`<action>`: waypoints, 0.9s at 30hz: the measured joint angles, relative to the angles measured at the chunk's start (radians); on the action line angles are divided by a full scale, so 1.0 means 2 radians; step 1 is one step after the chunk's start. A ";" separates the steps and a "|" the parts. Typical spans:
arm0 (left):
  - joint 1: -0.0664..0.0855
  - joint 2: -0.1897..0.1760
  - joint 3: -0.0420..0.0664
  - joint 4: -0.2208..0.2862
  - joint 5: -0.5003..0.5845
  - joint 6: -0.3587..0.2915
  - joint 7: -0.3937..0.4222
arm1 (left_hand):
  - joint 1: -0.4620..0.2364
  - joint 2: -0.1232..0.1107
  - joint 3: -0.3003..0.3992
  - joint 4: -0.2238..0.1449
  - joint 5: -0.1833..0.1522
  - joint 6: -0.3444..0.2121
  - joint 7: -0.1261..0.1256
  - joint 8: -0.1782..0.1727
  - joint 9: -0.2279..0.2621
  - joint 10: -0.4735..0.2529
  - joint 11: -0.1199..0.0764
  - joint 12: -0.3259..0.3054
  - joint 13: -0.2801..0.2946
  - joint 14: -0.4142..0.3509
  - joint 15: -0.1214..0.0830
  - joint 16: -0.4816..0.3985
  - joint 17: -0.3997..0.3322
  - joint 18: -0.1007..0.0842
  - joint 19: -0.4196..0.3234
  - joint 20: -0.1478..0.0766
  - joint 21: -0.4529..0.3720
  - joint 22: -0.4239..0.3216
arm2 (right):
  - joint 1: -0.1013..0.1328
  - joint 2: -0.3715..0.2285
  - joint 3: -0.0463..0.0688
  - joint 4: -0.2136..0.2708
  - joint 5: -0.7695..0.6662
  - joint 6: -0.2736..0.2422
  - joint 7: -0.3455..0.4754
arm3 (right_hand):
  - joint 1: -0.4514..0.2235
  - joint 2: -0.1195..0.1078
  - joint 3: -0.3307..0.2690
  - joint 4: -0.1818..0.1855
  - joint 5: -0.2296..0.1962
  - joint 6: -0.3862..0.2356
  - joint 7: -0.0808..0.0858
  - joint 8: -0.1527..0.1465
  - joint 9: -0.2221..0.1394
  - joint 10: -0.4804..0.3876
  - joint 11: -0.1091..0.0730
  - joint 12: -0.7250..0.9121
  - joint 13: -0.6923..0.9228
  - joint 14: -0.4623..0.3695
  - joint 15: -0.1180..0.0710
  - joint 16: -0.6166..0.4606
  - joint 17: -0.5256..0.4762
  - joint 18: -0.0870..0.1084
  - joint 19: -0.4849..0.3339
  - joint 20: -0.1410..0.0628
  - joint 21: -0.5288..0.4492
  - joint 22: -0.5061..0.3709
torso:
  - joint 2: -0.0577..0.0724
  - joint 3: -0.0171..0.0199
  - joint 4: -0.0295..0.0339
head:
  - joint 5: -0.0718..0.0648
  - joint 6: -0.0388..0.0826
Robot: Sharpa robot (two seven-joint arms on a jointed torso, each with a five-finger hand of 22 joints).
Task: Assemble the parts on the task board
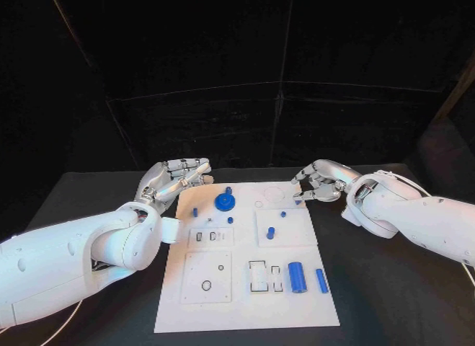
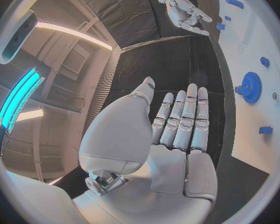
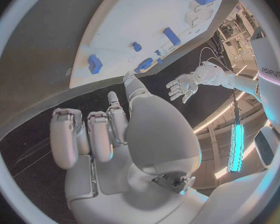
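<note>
Blue cylinders [image 1: 298,277] lie on the board's [image 1: 248,310] near end; both robot hands, left [image 1: 175,180] spread, right [image 1: 318,182] curled empty, flank its far end. Parts look light, rigid, slippery: pinch mid-length.

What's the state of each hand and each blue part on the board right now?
left hand: open, fingers apart, holding nothing, at the board's far left corner.
right hand: fingers curled in, holding nothing, at the board's far right corner.
blue gear: seated on the task board, untouched.
large blue cylinder: lying on the board, near side.
slim blue bar: lying beside the cylinder, apart from it.
small blue peg: on the board's middle, untouched.
</note>
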 measured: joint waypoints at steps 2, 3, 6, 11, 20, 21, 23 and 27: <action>0.000 0.001 0.000 -0.001 0.000 0.000 0.000 | 0.000 0.000 0.000 0.000 0.000 0.000 0.000 0.000 0.000 0.000 0.000 0.000 0.000 0.000 0.000 0.000 0.000 0.000 0.000 0.000 0.000 0.000 | 0.000 0.000 0.000 -0.006 0.003 0.004 0.005 | 0.003 0.000 0.000 -0.002 0.002 0.000 0.000 0.000 0.000 0.000 0.000 0.000 0.000 0.000 0.000 0.000 0.000 0.000 0.000 0.000 0.000 0.000 | 0.000 0.0002 -0.0001 | -0.001 0.000; 0.000 0.002 0.000 -0.002 0.000 0.001 0.000 | 0.000 0.000 0.000 0.000 0.000 0.000 0.000 0.000 0.000 0.000 0.000 0.000 0.000 0.000 0.000 0.000 0.000 0.000 0.000 0.000 0.000 0.000 | 0.000 0.000 0.000 -0.010 0.003 0.006 0.008 | 0.004 0.000 0.000 -0.002 0.002 0.000 0.000 0.000 0.000 -0.001 0.001 0.000 0.000 0.000 0.000 0.000 0.000 0.000 0.000 0.000 0.000 0.000 | 0.000 0.0001 -0.0001 | -0.001 -0.001; 0.000 0.004 0.000 -0.004 0.000 0.001 0.000 | 0.000 0.000 0.000 0.000 0.000 0.000 0.000 0.000 0.000 0.000 0.000 0.000 0.000 0.000 0.000 0.000 0.000 0.000 0.000 0.000 0.000 0.000 | 0.000 0.002 0.000 -0.018 0.003 0.013 0.014 | 0.005 0.001 -0.001 -0.004 0.002 0.000 0.000 0.000 0.000 -0.002 0.001 -0.001 0.000 0.000 0.000 0.000 0.000 0.000 0.000 0.000 0.000 0.000 | 0.000 0.0001 -0.0001 | -0.003 -0.003; -0.001 0.006 0.000 -0.008 0.000 0.002 0.000 | 0.000 0.000 0.000 0.000 0.000 0.000 0.000 0.000 0.000 0.000 0.000 0.000 0.000 0.000 0.000 0.000 0.000 0.000 0.000 0.000 0.000 0.000 | 0.000 0.007 0.000 -0.029 -0.005 0.024 0.017 | 0.010 0.001 -0.002 -0.008 0.004 -0.002 -0.002 -0.005 0.000 -0.005 0.002 -0.005 0.000 0.000 0.000 0.000 0.000 0.000 -0.002 0.002 -0.002 0.000 | 0.001 0.0003 -0.0001 | -0.003 -0.005; -0.001 0.008 0.000 -0.010 0.000 0.002 -0.001 | 0.000 0.000 0.000 0.000 0.000 0.000 0.000 0.000 0.000 0.000 0.000 0.000 0.000 0.000 0.000 0.000 0.000 0.000 0.000 0.000 0.000 0.000 | -0.001 0.016 0.000 -0.047 -0.018 0.036 0.017 | 0.010 0.001 -0.003 -0.009 0.007 -0.003 0.000 -0.004 -0.001 -0.005 0.002 -0.005 0.000 0.000 0.000 0.000 0.000 0.000 -0.002 0.002 -0.002 0.000 | 0.001 0.0000 0.0007 | -0.003 -0.007; -0.002 0.008 0.000 -0.011 0.000 0.002 -0.001 | 0.000 0.000 0.000 0.000 0.000 0.000 0.000 0.000 0.000 0.000 0.000 0.000 0.000 0.000 0.000 0.000 0.000 0.000 0.000 0.000 0.000 0.000 | -0.001 0.016 0.000 -0.048 -0.018 0.037 0.016 | 0.010 0.001 -0.003 -0.009 0.007 -0.003 0.000 -0.004 -0.001 -0.005 0.002 -0.005 0.000 0.000 0.000 0.000 0.000 0.000 -0.002 0.002 -0.002 0.000 | 0.001 0.0000 0.0009 | -0.003 -0.007; -0.002 0.008 0.000 -0.011 0.000 0.002 -0.001 | 0.000 0.000 0.000 0.000 0.000 0.000 0.000 0.000 0.000 0.000 0.000 0.000 0.000 0.000 0.000 0.000 0.000 0.000 0.000 0.000 0.000 0.000 | -0.001 0.018 0.000 -0.050 -0.020 0.039 0.016 | 0.010 0.001 -0.003 -0.009 0.007 -0.003 0.000 -0.004 -0.001 -0.005 0.002 -0.005 0.000 0.000 0.000 0.000 0.000 0.000 -0.002 0.002 -0.002 0.000 | 0.001 -0.0001 0.0010 | -0.003 -0.008; -0.002 0.008 0.000 -0.012 0.000 0.003 -0.001 | 0.000 0.000 0.000 0.000 0.000 0.000 0.000 0.000 0.000 0.000 0.000 0.000 0.000 0.000 0.000 0.000 0.000 0.000 0.000 0.000 0.000 0.000 | -0.001 0.021 0.000 -0.054 -0.024 0.044 0.015 | 0.013 0.004 -0.003 -0.009 0.007 -0.003 0.000 -0.004 -0.001 -0.005 0.002 -0.005 0.000 0.000 0.000 0.000 0.000 0.000 -0.002 0.002 -0.002 0.000 | 0.001 -0.0003 0.0011 | -0.002 -0.008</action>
